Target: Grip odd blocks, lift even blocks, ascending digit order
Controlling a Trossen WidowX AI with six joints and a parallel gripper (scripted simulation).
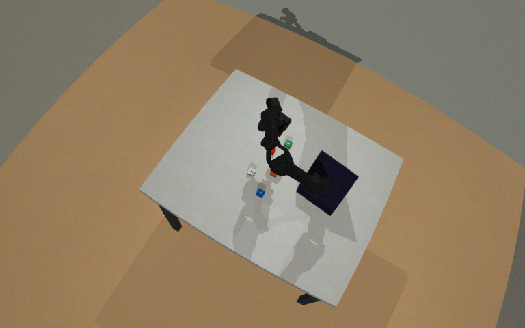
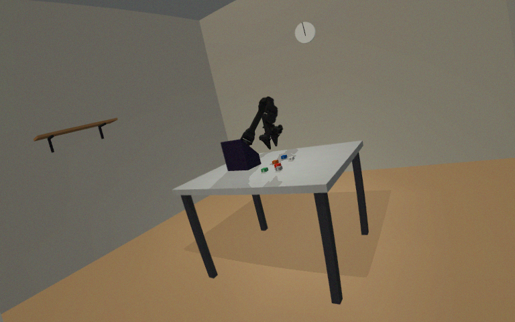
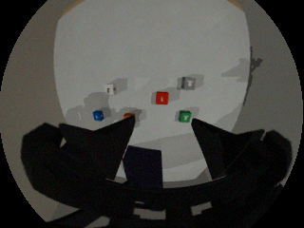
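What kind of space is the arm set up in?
Looks like a plain indoor room, perhaps a small lab or test area: grey walls with a round clock, a bracketed wooden shelf on one wall, and a four-legged table carrying the arm and small coloured blocks.

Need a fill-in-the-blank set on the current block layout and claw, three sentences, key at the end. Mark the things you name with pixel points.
1. In the wrist view, the block nearest the blue block [image 1: 260,193] [image 2: 283,157] [image 3: 98,116] is ____.
2. The claw [image 2: 272,147] [image 3: 163,121] is ____, with nothing between its fingers.
3. The dark box under the arm stands on a table [image 1: 200,162] [image 2: 304,163] whose top rests on ____ legs in the exterior view.

Missing words, in order: white; open; four
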